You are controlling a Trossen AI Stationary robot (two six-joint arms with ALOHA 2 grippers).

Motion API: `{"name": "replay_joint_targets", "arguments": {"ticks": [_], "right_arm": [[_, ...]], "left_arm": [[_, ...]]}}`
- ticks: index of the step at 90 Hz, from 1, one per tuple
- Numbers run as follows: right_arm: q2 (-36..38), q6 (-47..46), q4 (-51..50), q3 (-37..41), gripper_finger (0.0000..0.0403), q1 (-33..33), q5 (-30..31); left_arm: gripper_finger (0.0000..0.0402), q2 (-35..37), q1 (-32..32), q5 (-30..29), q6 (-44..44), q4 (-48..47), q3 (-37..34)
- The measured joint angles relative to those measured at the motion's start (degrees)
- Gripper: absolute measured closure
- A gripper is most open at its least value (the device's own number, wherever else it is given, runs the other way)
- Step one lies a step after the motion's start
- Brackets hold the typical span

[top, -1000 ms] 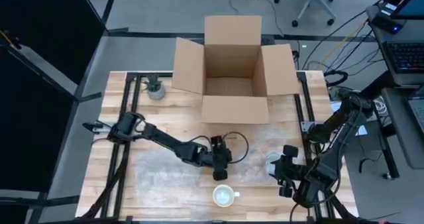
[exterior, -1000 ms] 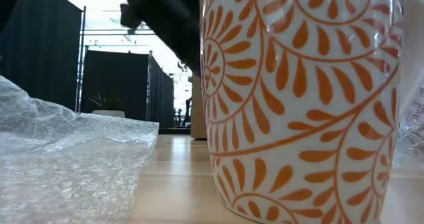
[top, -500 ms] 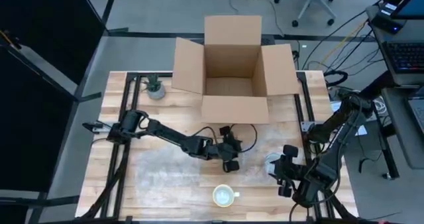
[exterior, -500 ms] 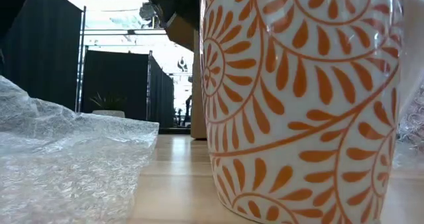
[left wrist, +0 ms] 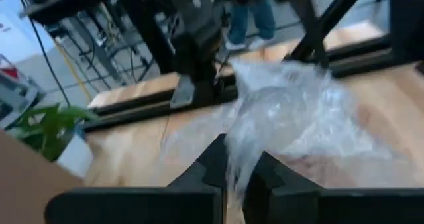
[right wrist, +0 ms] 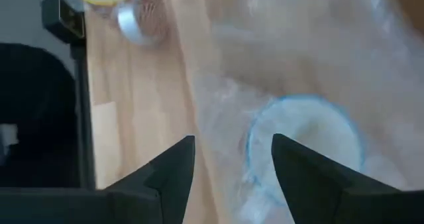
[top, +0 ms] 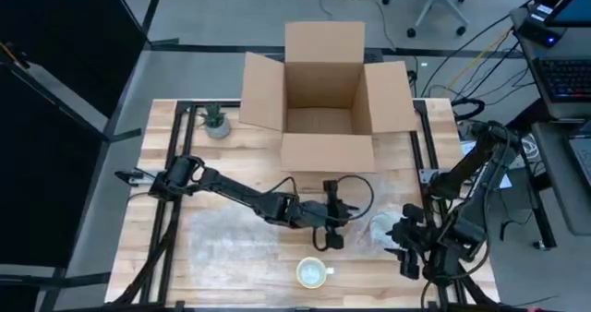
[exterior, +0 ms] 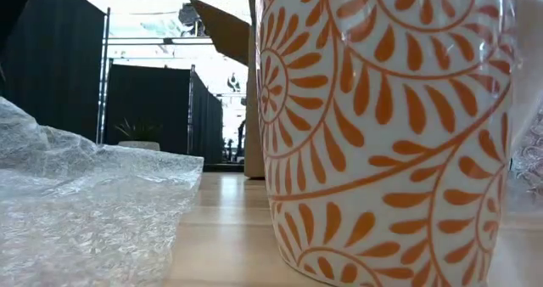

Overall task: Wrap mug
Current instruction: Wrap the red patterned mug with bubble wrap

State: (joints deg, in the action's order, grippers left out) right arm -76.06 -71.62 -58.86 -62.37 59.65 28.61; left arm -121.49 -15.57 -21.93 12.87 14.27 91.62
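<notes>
- bubble wrap (left wrist: 278, 111) is clenched in your left pincer (left wrist: 240, 177), beside the mug (top: 313, 272).
- mug stands bare near the tabletop (top: 185, 164) front edge; its wrapping is not begun.
- right pincer (right wrist: 232, 159) hovers released.

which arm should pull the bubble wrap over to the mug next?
Left, probably. The left gripper is shut on the bubble wrap, and in the high view sits just up-right of the mug. The right gripper is open, holding nothing, hovering over a blue-rimmed mug in bubble wrap farther right.
</notes>
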Motion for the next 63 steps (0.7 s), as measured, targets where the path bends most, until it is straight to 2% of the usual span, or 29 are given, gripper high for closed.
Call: {"name": "replay_joint_targets", "arguments": {"ticks": [20,50,63], "right_arm": [[-1.1,-3.6,-0.1,0.0,0.0216,1.2,-0.4],[-0.6,-4.2,-2.6,0.0,0.0216,2.0,-1.1],[-0.6,-3.7,-4.5,0.0,0.0216,1.7,4.8]], "left_arm": [[0.0394,0.0,0.1,6.7,-0.1,7.6,0.5],[0.0394,-1.0,0.2,20.4,-0.1,13.6,0.5],[0.0394,-2.4,0.2,22.1,-0.1,14.5,0.5]]}}
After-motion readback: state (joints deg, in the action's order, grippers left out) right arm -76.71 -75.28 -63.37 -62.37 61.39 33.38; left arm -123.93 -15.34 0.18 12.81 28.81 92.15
